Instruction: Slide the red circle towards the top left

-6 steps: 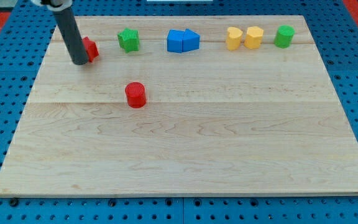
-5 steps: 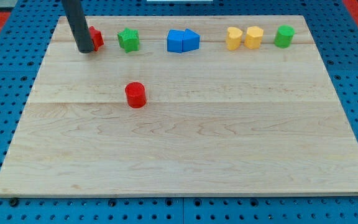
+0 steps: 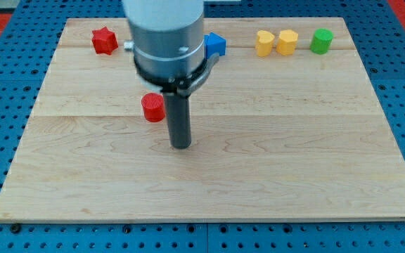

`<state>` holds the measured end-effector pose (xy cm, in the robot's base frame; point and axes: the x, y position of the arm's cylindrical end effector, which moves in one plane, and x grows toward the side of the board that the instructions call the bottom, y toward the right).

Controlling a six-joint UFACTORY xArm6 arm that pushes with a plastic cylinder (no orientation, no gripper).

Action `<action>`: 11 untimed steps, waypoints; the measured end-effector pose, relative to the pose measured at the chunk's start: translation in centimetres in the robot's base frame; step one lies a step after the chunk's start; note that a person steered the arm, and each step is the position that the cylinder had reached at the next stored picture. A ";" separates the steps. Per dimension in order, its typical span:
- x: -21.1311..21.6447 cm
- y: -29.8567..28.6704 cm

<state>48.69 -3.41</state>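
Observation:
The red circle [image 3: 152, 107] sits on the wooden board [image 3: 259, 161], left of the middle. My tip [image 3: 181, 145] rests on the board just below and to the right of the red circle, a short gap apart from it. The arm's grey body hangs over the board's top middle and hides blocks there.
A red star [image 3: 103, 40] lies near the top left corner. A blue block [image 3: 216, 44] shows partly behind the arm. Two yellow blocks [image 3: 264, 43] [image 3: 287, 41] and a green block [image 3: 320, 41] stand along the top right.
My tip has moved from beside the red star at the top left down and right to below-right of the red circle. The arm now hides the green and blue blocks at the top.

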 end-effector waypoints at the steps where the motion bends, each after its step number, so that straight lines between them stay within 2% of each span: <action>1: -3.5 -0.7; 2: -6.3 -2.5; 3: -4.8 -10.3; 4: -2.3 -12.2; 6: -3.4 -17.8; 7: -1.2 -20.3; 10: -9.7 -22.0; 11: -9.9 -22.0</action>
<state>38.83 -25.41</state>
